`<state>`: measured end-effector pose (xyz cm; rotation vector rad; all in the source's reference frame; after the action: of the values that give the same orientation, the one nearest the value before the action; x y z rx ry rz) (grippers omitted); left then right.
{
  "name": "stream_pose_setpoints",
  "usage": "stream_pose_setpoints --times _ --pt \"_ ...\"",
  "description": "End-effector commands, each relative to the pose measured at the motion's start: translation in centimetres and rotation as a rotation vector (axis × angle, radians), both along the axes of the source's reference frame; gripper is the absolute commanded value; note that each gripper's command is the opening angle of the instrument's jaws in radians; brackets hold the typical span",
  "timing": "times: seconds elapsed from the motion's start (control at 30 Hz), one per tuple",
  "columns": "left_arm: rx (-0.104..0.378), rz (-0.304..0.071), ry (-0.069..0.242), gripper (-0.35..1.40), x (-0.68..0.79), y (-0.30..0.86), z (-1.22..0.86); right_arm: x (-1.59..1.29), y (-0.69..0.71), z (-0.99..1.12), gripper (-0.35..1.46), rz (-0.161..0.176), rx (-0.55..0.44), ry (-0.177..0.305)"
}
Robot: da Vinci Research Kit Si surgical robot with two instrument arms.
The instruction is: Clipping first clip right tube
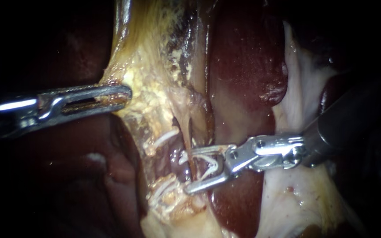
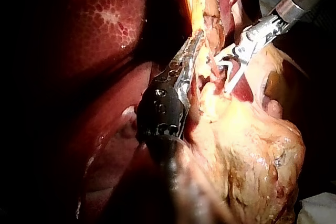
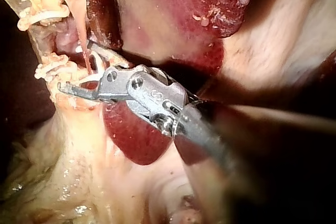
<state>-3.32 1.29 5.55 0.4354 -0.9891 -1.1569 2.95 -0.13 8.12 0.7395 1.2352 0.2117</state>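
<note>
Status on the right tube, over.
Left tool shut on tissue. Right tool holds open clip astride right tube. Nothing blocking.

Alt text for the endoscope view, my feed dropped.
The right instrument holds an open white clip in its end effector, straddling a thin tube beside the dark liver. The left instrument meets yellowish tissue further left.

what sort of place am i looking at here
Likely a surgical field seen by endoscope, perhaps a practice bench: dark red liver, a thin tube, and two slender steel instruments, the left instrument gripping yellowish tissue, the right instrument holding a white clip around the tube.
</note>
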Motion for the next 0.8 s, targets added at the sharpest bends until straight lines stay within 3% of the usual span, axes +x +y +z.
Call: stream_pose_setpoints --times 0.03,0.13,0.27,0.37,0.43,0.8 --pt "0.000 0.000 0.000 -0.35 0.00 0.00 0.00 0.01 0.00 -0.02 0.54 -0.004 0.003 0.004" --pt "0.000 0.000 0.000 -0.35 0.00 0.00 0.00 0.03 -0.01 -0.03 0.49 -0.021 0.004 0.015" --pt "0.000 0.000 0.000 -0.35 0.00 0.00 0.00 0.00 0.00 -0.02 0.35 -0.014 -0.006 0.013" --pt "0.000 0.001 0.000 -0.35 0.01 0.00 0.00 -0.08 0.01 -0.02 -0.35 -0.013 -0.025 -0.032" --pt "0.001 0.001 -0.001 -0.35 0.02 0.00 0.00 -0.14 0.04 -0.03 -0.35 -0.013 -0.038 -0.067" --pt "0.001 0.002 -0.001 -0.35 0.03 0.02 0.01 -0.16 0.04 -0.07 -0.35 -0.022 -0.037 -0.072"
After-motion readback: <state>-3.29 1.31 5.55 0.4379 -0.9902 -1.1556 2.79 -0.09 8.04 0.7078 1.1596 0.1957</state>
